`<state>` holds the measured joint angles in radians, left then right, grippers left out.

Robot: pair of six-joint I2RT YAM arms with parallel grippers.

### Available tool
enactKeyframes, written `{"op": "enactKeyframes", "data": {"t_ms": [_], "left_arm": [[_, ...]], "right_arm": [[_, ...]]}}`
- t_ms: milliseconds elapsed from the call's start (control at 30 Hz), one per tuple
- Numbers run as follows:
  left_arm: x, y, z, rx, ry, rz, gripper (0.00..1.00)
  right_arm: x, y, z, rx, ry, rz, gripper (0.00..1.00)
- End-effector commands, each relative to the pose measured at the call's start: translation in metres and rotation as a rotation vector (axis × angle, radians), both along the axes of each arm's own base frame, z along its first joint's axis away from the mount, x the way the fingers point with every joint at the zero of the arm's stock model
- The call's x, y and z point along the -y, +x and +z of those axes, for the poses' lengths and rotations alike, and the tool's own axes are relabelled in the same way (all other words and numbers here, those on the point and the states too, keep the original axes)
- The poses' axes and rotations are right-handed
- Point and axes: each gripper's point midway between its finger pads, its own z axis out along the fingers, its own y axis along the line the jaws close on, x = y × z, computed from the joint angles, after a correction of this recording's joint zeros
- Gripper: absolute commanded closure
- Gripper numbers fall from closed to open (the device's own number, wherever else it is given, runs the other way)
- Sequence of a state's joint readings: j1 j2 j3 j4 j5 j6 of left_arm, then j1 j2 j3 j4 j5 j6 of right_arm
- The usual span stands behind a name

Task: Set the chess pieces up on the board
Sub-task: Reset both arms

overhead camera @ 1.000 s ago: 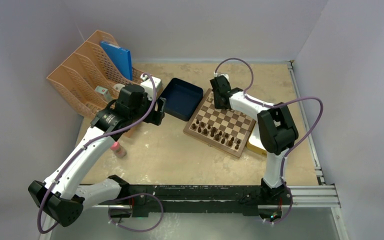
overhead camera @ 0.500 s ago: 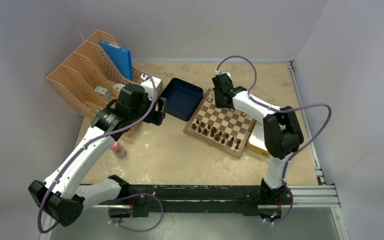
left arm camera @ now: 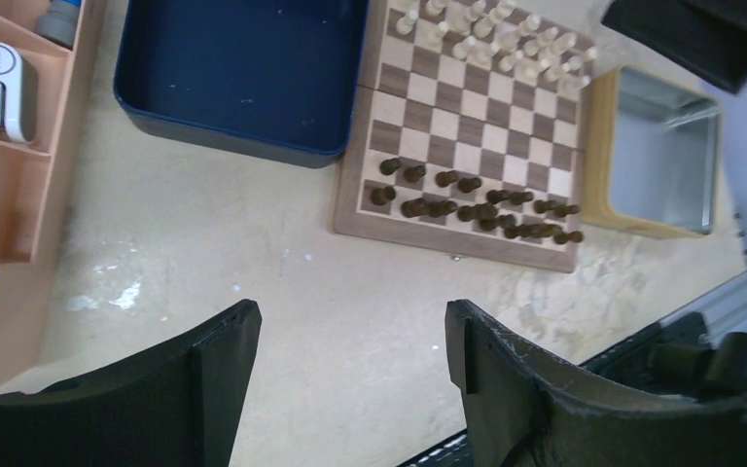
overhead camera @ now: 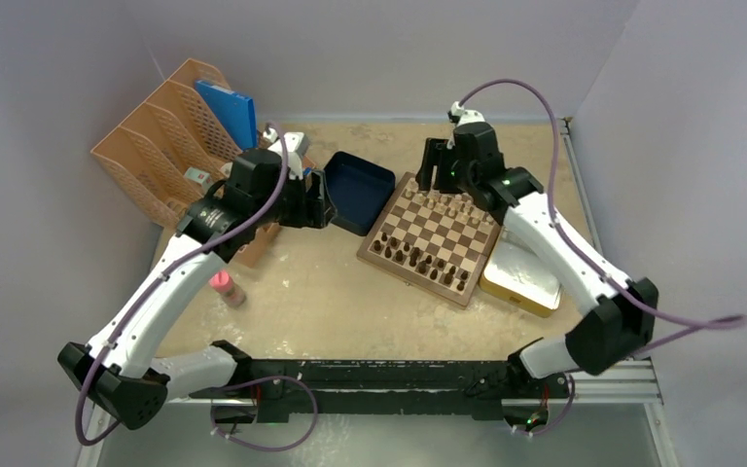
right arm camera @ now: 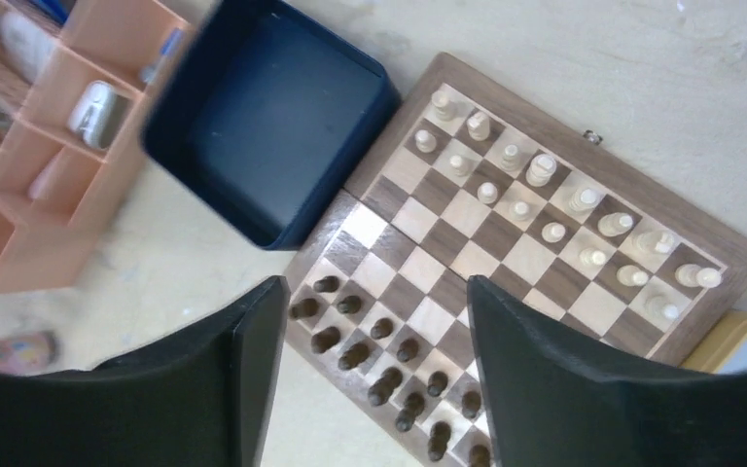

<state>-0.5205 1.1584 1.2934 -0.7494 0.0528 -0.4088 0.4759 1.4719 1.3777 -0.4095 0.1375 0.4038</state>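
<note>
The board (overhead camera: 436, 233) lies at centre right, with the pale chess pieces (overhead camera: 457, 206) standing on its two far rows and dark brown pieces (overhead camera: 418, 261) crowded on its two near rows. My right gripper (overhead camera: 432, 173) hangs above the board's far left corner, open and empty. In the right wrist view its fingers (right arm camera: 243, 370) frame the board (right arm camera: 447, 243), the pale chess pieces (right arm camera: 542, 167) and the dark pieces (right arm camera: 352, 356) well below them. My left gripper (overhead camera: 317, 204) is open and empty, high above the table left of the board (left arm camera: 467, 131).
An empty dark blue tray (overhead camera: 355, 190) touches the board's left corner. A shiny metal tray (overhead camera: 520, 277) lies at the board's right. A peach desk organiser (overhead camera: 170, 136) fills the far left. A pink object (overhead camera: 226, 287) lies near the left arm.
My right gripper has opened and risen from the board's far left corner, its arm swinging out to the right. The left gripper has shifted slightly right.
</note>
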Motion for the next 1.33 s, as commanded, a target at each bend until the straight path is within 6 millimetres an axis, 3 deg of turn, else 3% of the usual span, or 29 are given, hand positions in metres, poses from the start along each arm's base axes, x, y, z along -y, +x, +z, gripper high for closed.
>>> {"op": "enactKeyframes", "data": {"t_ms": [0,67,333,500,1300], "left_arm": [[0.010,-0.010,0.056,0.054,-0.214,0.050,0.30],[0.007,-0.013,0.062,0.061,-0.237,0.063,0.30],[-0.005,-0.032,0.057,0.016,-0.283,0.133,0.30],[-0.007,-0.039,0.066,0.079,-0.332,0.108,0.30],[-0.006,-0.040,0.055,0.050,-0.249,0.066,0.30]], "right_arm": [[0.002,-0.032,0.067,0.112,0.133,0.036,0.06],[0.007,-0.044,0.082,0.141,0.156,0.035,0.01],[0.029,-0.092,0.116,0.257,0.274,0.018,0.01],[0.038,-0.116,0.110,0.285,0.349,0.002,0.01],[0.034,-0.127,0.095,0.213,0.399,-0.002,0.01]]}}
